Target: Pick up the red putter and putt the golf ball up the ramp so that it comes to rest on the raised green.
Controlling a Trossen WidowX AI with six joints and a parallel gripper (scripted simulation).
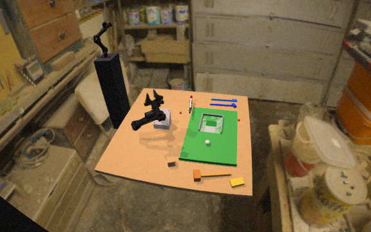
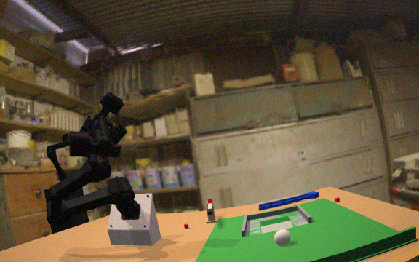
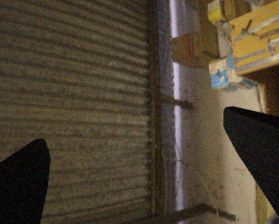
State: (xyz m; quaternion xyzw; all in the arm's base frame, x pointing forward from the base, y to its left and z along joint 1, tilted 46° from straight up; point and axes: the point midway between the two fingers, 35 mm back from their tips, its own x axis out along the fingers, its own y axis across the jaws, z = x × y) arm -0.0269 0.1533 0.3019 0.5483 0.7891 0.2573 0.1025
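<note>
Evidently, the black pincer (image 1: 151, 93) (image 2: 98, 135) (image 3: 137, 132) stood open and empty. The white golf ball (image 1: 207, 142) (image 2: 282, 237) sat outside the grey-walled green (image 1: 200, 123) (image 2: 304, 215); pick-up and putt both remained.

One green board (image 1: 195, 148) (image 2: 340, 233) over there. On board: one white ball (image 1: 207, 142) (image 2: 282, 237), one grey-walled frame (image 1: 221, 124) (image 2: 304, 214). Past board's far edge: two blue clubs (image 1: 223, 100) (image 2: 286, 202). Flanking board: two red cubes (image 1: 238, 120) (image 2: 337, 199). This side of board: one orange mallet (image 1: 197, 175) (image 2: 409, 257), two small blocks (image 1: 237, 182), one yellow, one dark.
</note>
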